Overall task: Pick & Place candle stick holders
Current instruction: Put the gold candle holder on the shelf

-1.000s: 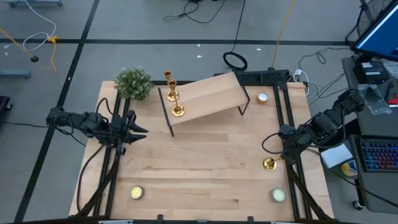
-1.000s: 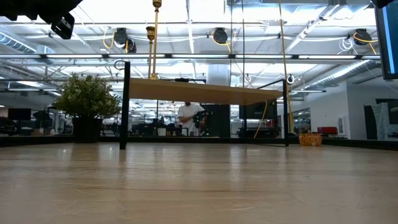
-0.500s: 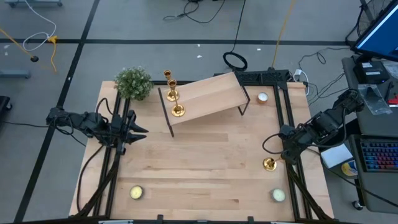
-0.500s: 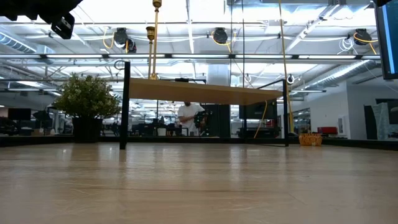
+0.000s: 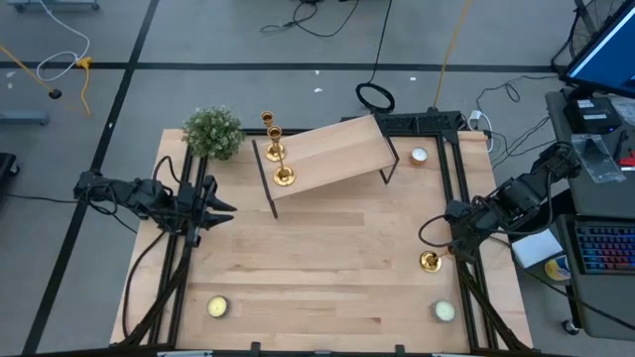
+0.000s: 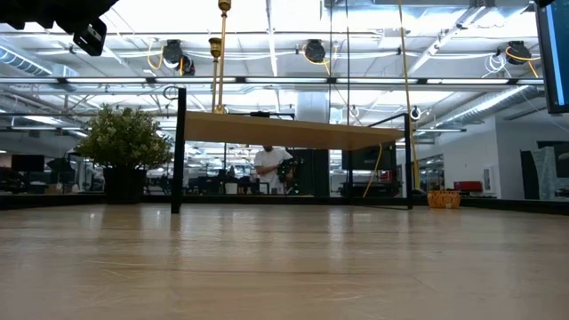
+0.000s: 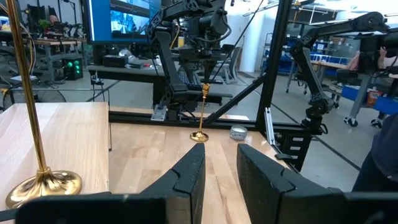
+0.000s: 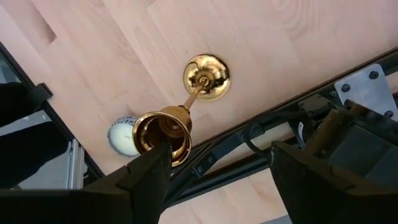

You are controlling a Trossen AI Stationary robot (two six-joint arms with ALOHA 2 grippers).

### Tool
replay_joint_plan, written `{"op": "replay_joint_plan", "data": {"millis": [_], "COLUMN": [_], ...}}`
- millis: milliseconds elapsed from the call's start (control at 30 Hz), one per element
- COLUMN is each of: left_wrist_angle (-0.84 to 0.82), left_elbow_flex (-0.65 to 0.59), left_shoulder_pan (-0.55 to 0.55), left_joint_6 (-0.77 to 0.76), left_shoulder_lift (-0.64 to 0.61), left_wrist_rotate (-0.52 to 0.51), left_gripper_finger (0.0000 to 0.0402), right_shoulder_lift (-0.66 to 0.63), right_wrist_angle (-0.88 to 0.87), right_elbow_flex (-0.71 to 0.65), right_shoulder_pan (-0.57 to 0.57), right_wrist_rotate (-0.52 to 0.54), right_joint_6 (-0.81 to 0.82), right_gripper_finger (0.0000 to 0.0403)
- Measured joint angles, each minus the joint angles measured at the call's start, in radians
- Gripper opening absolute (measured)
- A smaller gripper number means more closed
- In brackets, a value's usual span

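holders: we count three gold candle stick holders; two (image 5: 284, 176) (image 5: 275, 151) on the wooden shelf's (image 5: 337, 149) left end, one (image 5: 430, 262) upright on the counter (image 5: 327, 268) near its right edge.
right pincer (image 8: 217, 168): above that holder's cup, fingers spread, touching nothing.
left pincer (image 5: 226, 210): at counter's left, narrow gap, empty.
tealights: we count three (image 5: 217, 307) (image 5: 444, 311) (image 5: 419, 155).
visible: far holder's base.

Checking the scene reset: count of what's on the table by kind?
Gold candle stick holders: 3 (two on the left end of the wooden shelf, one on the table by the right gripper)
Tealight discs: 3
Potted plant: 1
Wooden shelf: 1
Total: 8
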Motion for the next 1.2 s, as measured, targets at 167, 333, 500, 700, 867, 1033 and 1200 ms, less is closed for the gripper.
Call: {"op": "replay_joint_plan", "data": {"millis": [167,333,500,700,867,1033,1200], "left_wrist_angle": [0.0,0.0,0.0,0.0,0.0,0.0,0.0], "left_elbow_flex": [0.0,0.0,0.0,0.0,0.0,0.0,0.0], "left_shoulder_pan": [0.0,0.0,0.0,0.0,0.0,0.0,0.0], "left_joint_6": [0.0,-0.002,-0.001,-0.001,-0.001,-0.003,-0.005], "left_shoulder_lift": [0.0,0.0,0.0,0.0,0.0,0.0,0.0], "left_wrist_rotate": [0.0,0.0,0.0,0.0,0.0,0.0,0.0], "left_gripper_finger": [0.0093,0.0093,0.0093,0.0093,0.0093,0.0093,0.0093], "right_shoulder_lift": [0.0,0.003,0.008,0.032,0.04,0.037,0.033], "right_wrist_angle": [0.0,0.0,-0.001,0.0,0.006,0.022,0.031], "right_elbow_flex": [0.0,0.0,0.0,-0.001,-0.06,-0.099,-0.101], "right_shoulder_pan": [0.0,0.0,0.0,0.0,0.0,0.0,0.0], "right_wrist_rotate": [0.025,0.029,0.027,0.026,0.016,-0.009,-0.008], "right_joint_6": [-0.015,-0.015,-0.012,-0.015,-0.015,-0.015,-0.015], "right_gripper_finger": [0.0254,0.0253,0.0253,0.0253,0.0253,0.0253,0.0237]}}
